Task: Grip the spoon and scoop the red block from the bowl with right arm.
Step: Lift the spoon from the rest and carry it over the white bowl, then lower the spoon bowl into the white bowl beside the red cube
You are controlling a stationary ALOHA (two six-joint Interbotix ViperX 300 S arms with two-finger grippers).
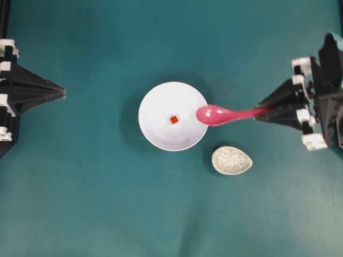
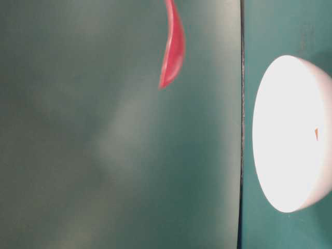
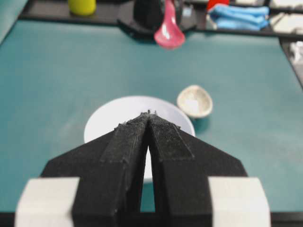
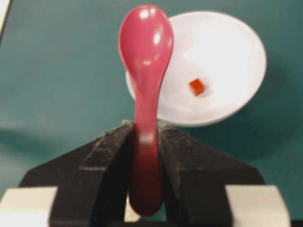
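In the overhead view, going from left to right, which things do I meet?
Left gripper → bowl → red block → spoon → right gripper.

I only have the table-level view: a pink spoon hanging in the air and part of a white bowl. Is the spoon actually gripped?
Observer: Yes. The right gripper is clamped on the spoon handle, scoop pointing outward.
Operator: Is its scoop over the bowl?
Observer: From overhead, the scoop overlaps the bowl rim on the right arm's side.
Operator: Where's the block?
Observer: The red block sits near the bowl's middle, not in the spoon.
Operator: And the other arm?
Observer: The left gripper is shut, away from the bowl.
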